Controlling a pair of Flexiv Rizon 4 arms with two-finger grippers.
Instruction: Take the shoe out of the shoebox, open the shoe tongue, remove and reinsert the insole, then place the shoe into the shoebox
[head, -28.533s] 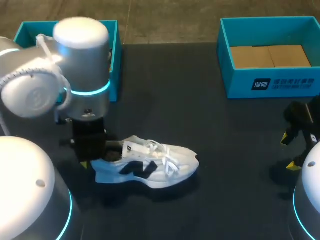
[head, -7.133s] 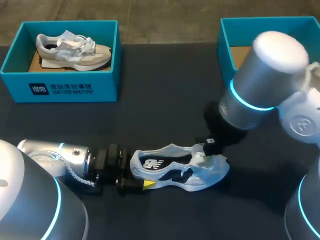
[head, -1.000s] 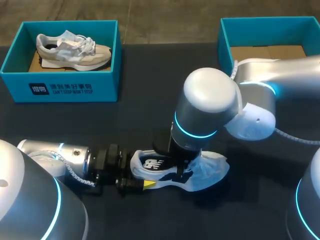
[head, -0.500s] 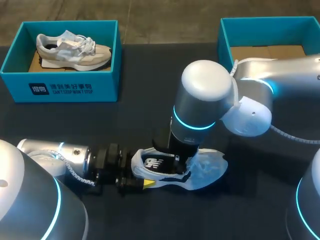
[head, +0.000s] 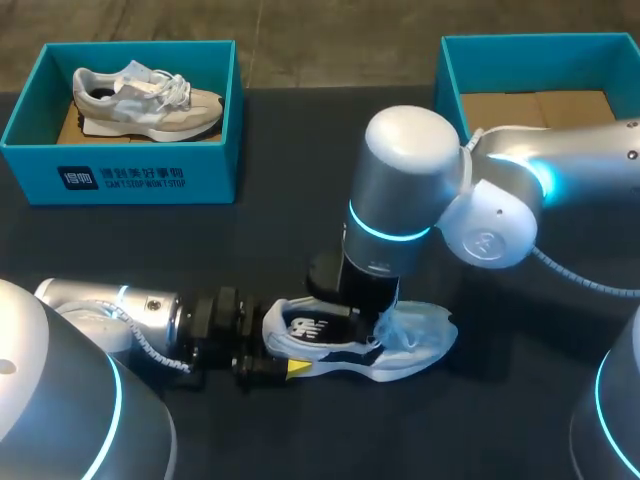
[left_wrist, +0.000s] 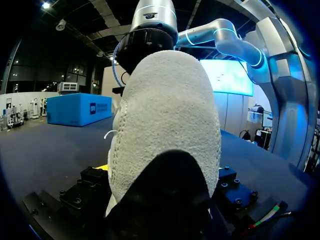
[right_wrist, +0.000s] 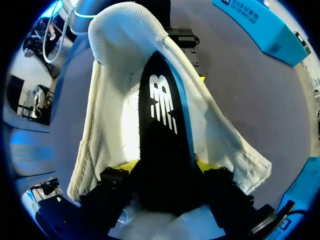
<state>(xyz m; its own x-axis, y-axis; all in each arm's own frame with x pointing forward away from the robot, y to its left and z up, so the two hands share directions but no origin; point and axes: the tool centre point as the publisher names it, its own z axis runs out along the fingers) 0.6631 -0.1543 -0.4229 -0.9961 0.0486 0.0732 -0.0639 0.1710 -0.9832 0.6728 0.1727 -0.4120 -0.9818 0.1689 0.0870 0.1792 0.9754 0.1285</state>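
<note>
Change: the right arm stands a little higher over the shoe (head: 420, 335) than a moment ago, and the toe has shifted slightly toward the right.
Right gripper (right_wrist: 165, 167): it is down in the shoe opening and closed narrow on the black insole (right_wrist: 162, 107), with a yellow tip on each side of it.
Left gripper (head: 272, 345): it clamps the heel from two sides and lies low along the surface (head: 300, 230), as it did a second ago.
Meaning for the task: the shoe is out of its box and the opening is spread, so I judge that pulling out the insole is just beginning. The insole is not yet free.
Shoe place: on the surface, near its front edge, between the two arms.
Edges: the left box (head: 120, 180) with another shoe (head: 150, 100) sits at the far left corner. The right box (head: 560, 165), with only a cardboard bottom, sits at the far right.
Open room: the dark middle of the surface between the boxes is free, but the right arm takes up the space above the shoe. Lifting the insole straight up seems the safest path, because the right arm's elbow hangs close to the right box.
</note>
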